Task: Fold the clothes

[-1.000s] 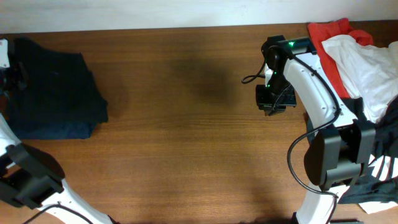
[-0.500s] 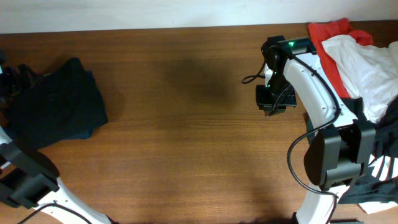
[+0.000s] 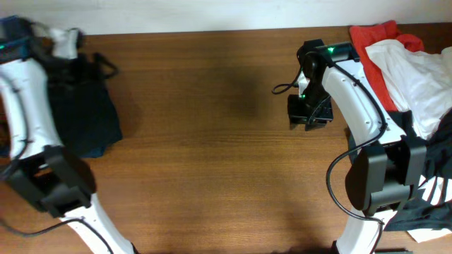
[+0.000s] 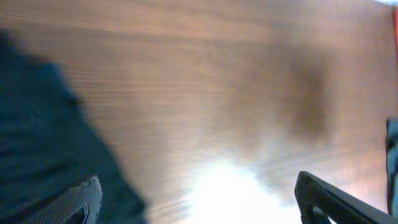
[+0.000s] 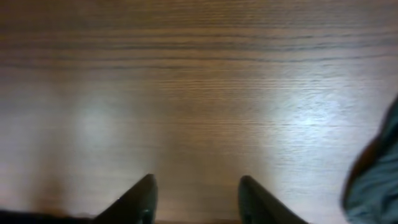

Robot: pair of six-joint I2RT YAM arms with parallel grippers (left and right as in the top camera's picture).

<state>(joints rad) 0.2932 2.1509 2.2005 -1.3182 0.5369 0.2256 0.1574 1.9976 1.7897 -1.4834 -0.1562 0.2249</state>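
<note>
A folded dark navy garment (image 3: 81, 116) of the clothes lies at the table's left end; in the left wrist view it is a blurred dark mass (image 4: 43, 143). My left gripper (image 3: 85, 51) hovers over its far edge, open wide (image 4: 199, 208), with nothing between the fingers (image 4: 78, 202). A pile of clothes sits at the right: red (image 3: 373, 35), white (image 3: 417, 70) and black with white print (image 3: 432, 197). My right gripper (image 3: 306, 120) hangs left of that pile over bare wood, its fingers (image 5: 140, 199) apart and empty (image 5: 196, 196).
The brown wooden table (image 3: 212, 141) runs between the two arms. A white wall edge borders the far side (image 3: 176, 14). A grey cloth edge (image 5: 376, 180) shows at the right of the right wrist view.
My left arm has swung right, in from the left edge, its gripper opened, and the dark garment dropped flatter. My right gripper's fingers have parted; that arm barely moved.
</note>
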